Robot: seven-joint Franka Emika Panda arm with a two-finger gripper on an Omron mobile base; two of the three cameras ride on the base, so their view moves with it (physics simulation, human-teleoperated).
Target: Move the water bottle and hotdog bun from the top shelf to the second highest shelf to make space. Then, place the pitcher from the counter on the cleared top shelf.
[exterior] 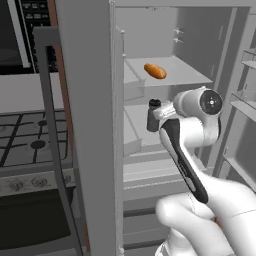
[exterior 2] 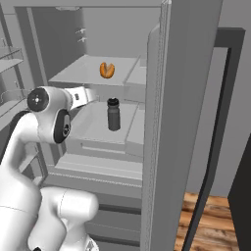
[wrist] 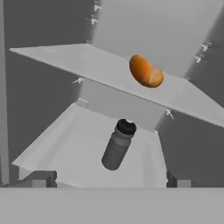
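Standing upright on second shelf (exterior 2: 93, 128): bottle (exterior 2: 113, 114), dark grey, black cap up, near the middle of the board, slightly toward the front edge. Not touched by anything.

Lying on top shelf (exterior 2: 78, 74): bun (exterior 2: 106, 69), orange-brown, near the middle. Directly above and behind bottle in hand view, one board higher.

Claw (wrist: 111, 183): fingers (wrist: 43, 179) spread to full width, pinching nothing. Positioned in front of second shelf, higher than its board, pointing into fridge (exterior: 90, 125). Bottle centred between the fingertips in hand view but well apart from them.

Arm (exterior: 185, 155): reaching into open fridge; wrist just beside bottle in left base view, partly covering it.

Stove (exterior: 30, 140): left of fridge wall, black grates visible.
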